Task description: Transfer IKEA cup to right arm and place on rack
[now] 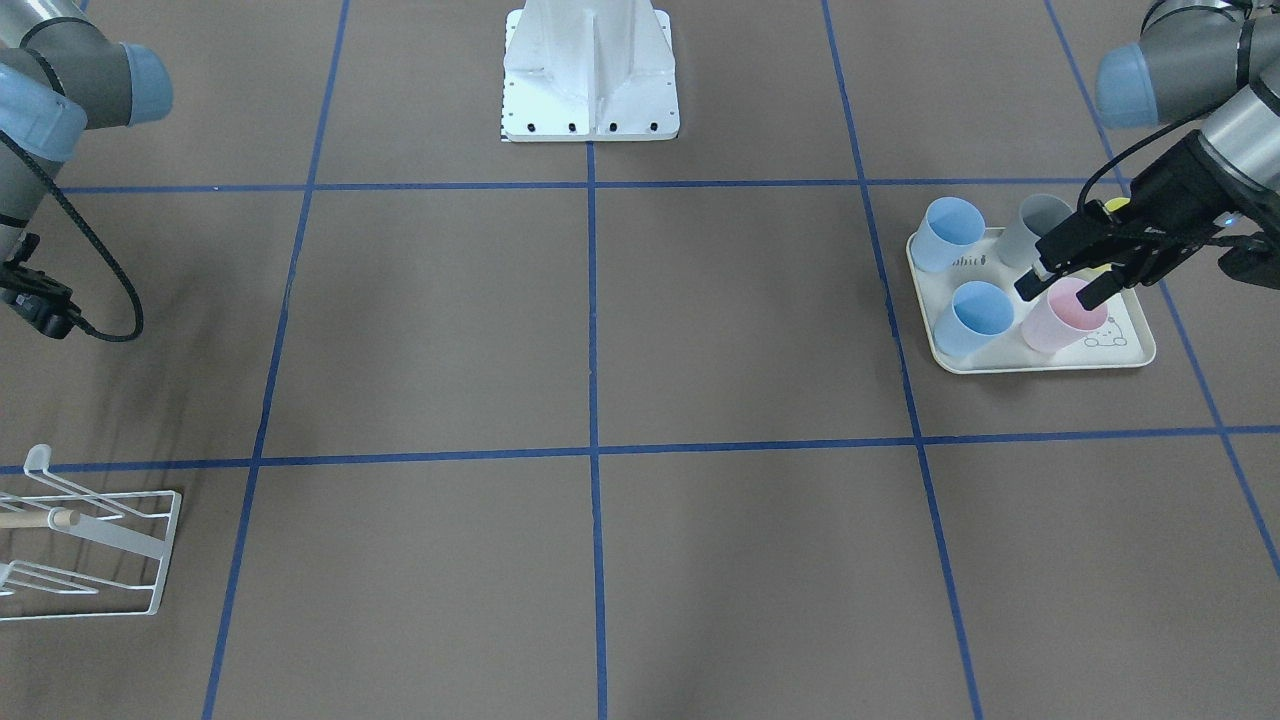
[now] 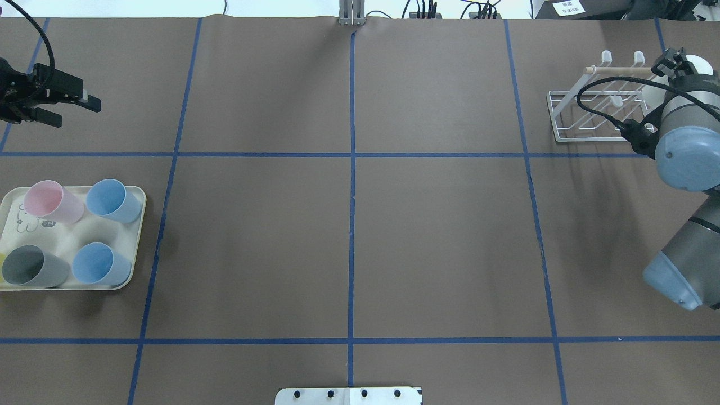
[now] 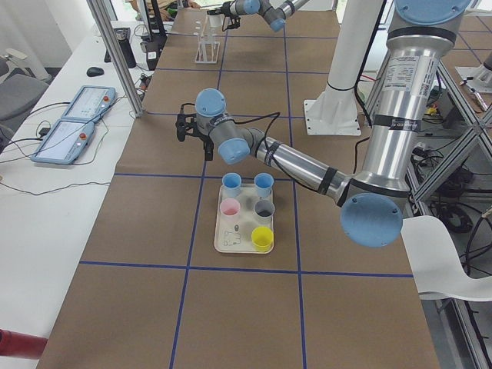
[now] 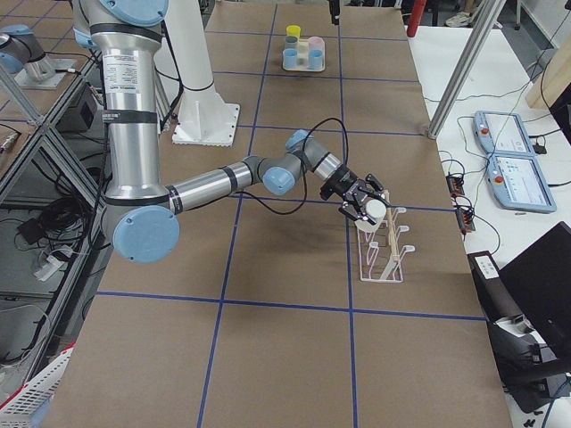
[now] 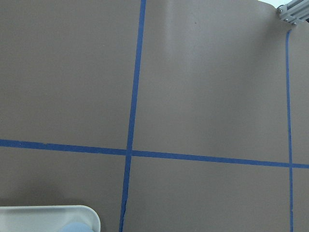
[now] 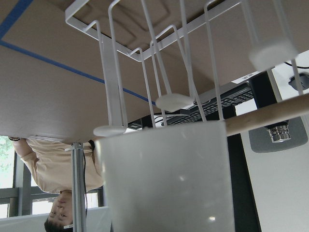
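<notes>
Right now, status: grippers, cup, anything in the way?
Left gripper open, empty, beyond the tray. Right gripper holds the white cup at the rack, not yet hung. Nothing seen between them.

White cup (image 6: pixel 164 179), white rack (image 2: pixel 585 128); cream tray (image 2: pixel 79 233), seemingly animal-printed; brown table (image 2: pixel 439 242) gridded blue.

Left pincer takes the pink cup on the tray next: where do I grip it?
Probably its rim wall, from straight above, one finger inside: the pink cup stands upright, mouth open, and the blue cup sits close beside it, crowding a side approach.
</notes>
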Available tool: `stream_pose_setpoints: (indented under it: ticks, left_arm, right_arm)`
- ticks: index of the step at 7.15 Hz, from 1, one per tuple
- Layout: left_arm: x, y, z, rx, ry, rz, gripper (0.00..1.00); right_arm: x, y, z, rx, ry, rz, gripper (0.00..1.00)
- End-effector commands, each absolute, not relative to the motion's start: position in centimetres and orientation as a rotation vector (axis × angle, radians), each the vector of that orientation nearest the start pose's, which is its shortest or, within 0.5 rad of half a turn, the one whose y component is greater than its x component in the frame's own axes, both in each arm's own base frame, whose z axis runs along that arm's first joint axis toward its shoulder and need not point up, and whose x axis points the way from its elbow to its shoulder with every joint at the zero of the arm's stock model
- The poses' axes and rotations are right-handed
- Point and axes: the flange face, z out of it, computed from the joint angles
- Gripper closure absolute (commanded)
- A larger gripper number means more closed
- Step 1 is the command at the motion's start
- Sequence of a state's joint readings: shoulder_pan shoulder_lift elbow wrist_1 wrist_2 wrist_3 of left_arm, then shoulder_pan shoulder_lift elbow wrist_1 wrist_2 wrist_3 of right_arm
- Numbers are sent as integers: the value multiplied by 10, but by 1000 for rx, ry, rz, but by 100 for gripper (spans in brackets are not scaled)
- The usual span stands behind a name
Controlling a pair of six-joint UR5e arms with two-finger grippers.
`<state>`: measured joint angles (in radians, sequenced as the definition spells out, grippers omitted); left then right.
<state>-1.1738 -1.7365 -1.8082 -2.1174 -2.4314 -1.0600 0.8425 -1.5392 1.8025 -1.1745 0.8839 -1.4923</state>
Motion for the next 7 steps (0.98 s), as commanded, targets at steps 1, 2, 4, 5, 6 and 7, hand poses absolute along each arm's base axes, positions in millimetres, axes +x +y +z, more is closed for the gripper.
stream_pose_setpoints:
  ticks: [1, 2, 4, 5, 6, 7]
  left_arm:
    - [157, -522, 386, 133, 1175, -176, 0]
    - [157, -523, 386, 131, 1174, -177, 0]
    - [158, -523, 386, 132, 1175, -175, 0]
    - [158, -523, 386, 130, 1174, -176, 0]
    - [158, -523, 386, 129, 1174, -177, 0]
    - [158, -523, 386, 130, 1174, -176, 0]
  right_arm:
    - [-208, -522, 491, 387, 995, -1827, 71]
    - [-213, -528, 493, 382, 994, -1830, 71]
    - [-215, -529, 497, 371, 995, -1836, 67]
    - [-218, -529, 500, 362, 1005, -1838, 63]
    - [-219, -529, 501, 359, 1004, -1841, 56]
    - [-221, -529, 504, 356, 1003, -1846, 46]
